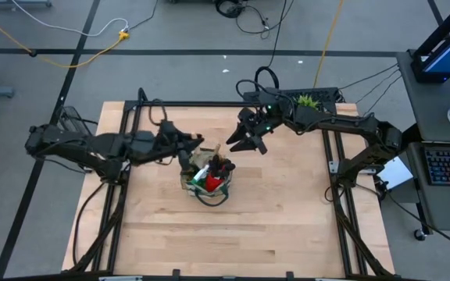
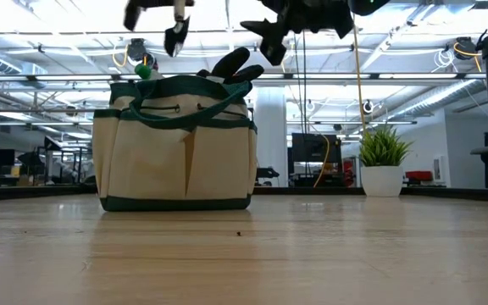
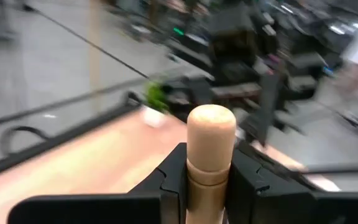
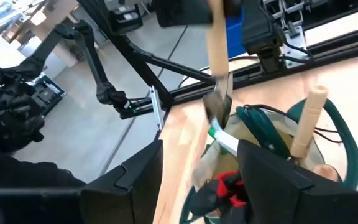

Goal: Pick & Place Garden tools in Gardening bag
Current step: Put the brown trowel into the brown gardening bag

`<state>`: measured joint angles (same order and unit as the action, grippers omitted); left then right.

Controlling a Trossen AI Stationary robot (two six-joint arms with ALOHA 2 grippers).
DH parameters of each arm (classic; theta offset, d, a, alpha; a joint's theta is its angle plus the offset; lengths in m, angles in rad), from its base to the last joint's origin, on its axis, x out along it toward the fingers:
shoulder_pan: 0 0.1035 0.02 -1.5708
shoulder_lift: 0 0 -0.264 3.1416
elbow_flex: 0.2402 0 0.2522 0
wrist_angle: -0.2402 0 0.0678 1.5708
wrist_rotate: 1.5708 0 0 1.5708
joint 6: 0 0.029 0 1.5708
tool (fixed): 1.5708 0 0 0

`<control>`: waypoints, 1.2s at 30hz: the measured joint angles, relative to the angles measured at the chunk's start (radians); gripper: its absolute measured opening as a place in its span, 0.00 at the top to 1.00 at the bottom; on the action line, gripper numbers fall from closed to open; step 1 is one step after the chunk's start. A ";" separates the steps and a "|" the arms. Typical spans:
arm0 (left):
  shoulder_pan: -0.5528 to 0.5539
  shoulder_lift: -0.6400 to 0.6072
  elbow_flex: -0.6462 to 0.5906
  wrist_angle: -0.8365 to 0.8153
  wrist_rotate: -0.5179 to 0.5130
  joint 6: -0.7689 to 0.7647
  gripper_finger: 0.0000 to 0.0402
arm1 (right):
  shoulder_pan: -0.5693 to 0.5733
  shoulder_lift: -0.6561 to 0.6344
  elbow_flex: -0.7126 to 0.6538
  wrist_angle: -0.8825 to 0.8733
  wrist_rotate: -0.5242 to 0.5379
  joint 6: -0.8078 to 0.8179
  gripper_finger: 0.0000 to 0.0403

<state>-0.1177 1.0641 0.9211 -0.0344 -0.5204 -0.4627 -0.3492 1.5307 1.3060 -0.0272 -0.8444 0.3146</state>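
The left gripper (image 3: pixel 207 180) was clamped on a wooden-handled trowel (image 3: pixel 211 146) over the gardening bag (image 1: pixel 207 183) at the frame's centre, seemingly needing only lowering and release, while the right gripper (image 1: pixel 244 140), fingers spread and empty, hung just upper right.

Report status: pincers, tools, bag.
Left pincer shut on wooden-handled trowel, above bag. Right pincer open, empty, up beside bag. Other tools already inside. Nothing in the way.

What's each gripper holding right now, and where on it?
Left gripper clamps a trowel by its wooden handle, above the gardening bag. Right gripper is open, empty.
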 joint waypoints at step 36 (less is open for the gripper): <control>-0.116 0.351 0.000 0.105 -0.553 0.006 0.84 | -0.005 0.001 0.000 0.000 0.010 -0.046 0.53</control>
<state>-0.2340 1.4148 0.9211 0.0710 -1.0739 -0.4570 -0.3538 1.5314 1.3060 -0.0277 -0.8349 0.2684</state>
